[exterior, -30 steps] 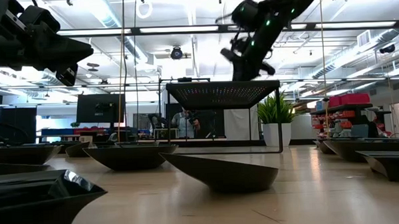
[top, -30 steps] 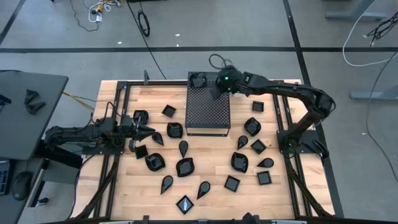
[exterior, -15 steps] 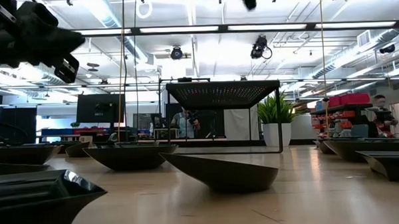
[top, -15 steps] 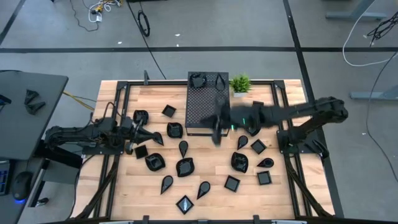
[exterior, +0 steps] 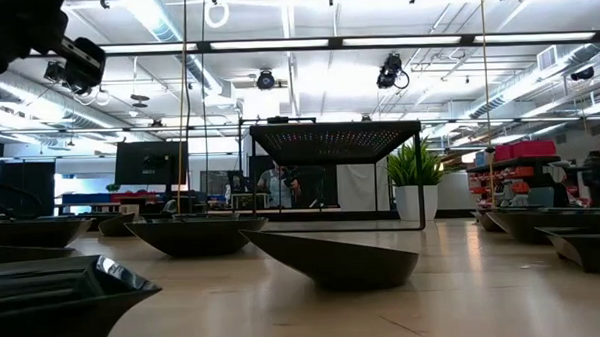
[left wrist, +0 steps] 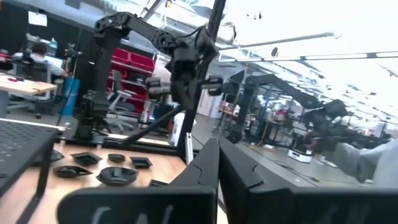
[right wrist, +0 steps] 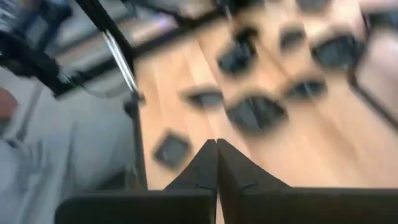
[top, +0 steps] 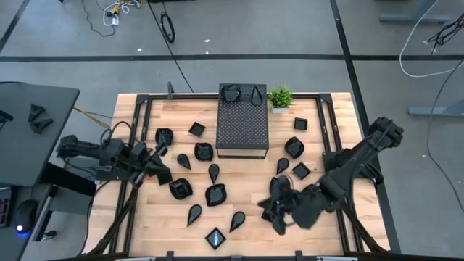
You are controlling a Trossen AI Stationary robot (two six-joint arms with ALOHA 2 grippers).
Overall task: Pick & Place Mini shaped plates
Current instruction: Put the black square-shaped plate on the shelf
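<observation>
Listing the mini shaped plates (top: 215, 194) first: small glossy black dishes, scattered across the wooden table (top: 246, 181) on both sides of the box and in front of it.

- Plates in plain sight on the wood: fifteen by my count. Eleven lie left of centre and in front, four to the right of the box. More may lie under my right arm; I cannot tell.
- Plates on the perforated black box (top: 243, 127): two, side by side at its far end.
- Box: one, at the middle of the table's far half.
- Potted plant (top: 280, 96): one, just beside the box's far right corner.
- Right gripper (top: 277, 214): one, mine, high over the front right of the table, fingers (right wrist: 205, 162) pressed tip to tip with nothing between them.
- Left gripper (top: 161, 170): one, waiting at the table's left edge near the leftmost plates, likewise pinched together and empty.

Step in hand, as I judge it: a reach for the next plate, with two delivered and most of the lot not yet lifted.

Next move calls for spreading my right fingers, settling on one dish in the front right group, and pinching its rim. The dishes are shallow and slick, so the grip must be square.
</observation>
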